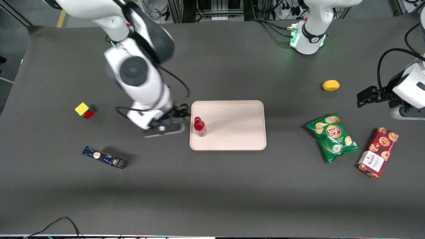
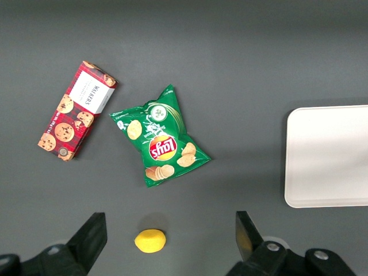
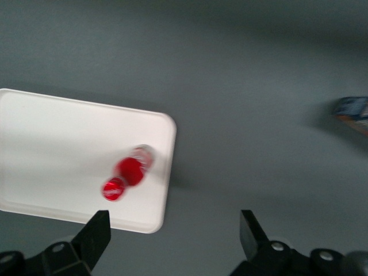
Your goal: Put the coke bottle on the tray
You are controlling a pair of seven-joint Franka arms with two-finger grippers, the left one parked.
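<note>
on tray (image 1: 232,132) edge: coke bottle (image 1: 199,126) upright | gripper (image 1: 181,113) just beside, open, holding nothing

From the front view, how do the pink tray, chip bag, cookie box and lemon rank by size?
1. Tray
2. Chip bag
3. Cookie box, close to the bag
4. Lemon

The gripper hangs beside the tray, jaws open, coke bottle released.

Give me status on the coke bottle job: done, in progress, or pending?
Looks done: the coke bottle stands upright on the tray, near the rim at the working arm's end. In hand: nothing; the claw is open and empty, above the table beside that tray edge, apart from the bottle. Left: apparently only clearing the arm away.
</note>
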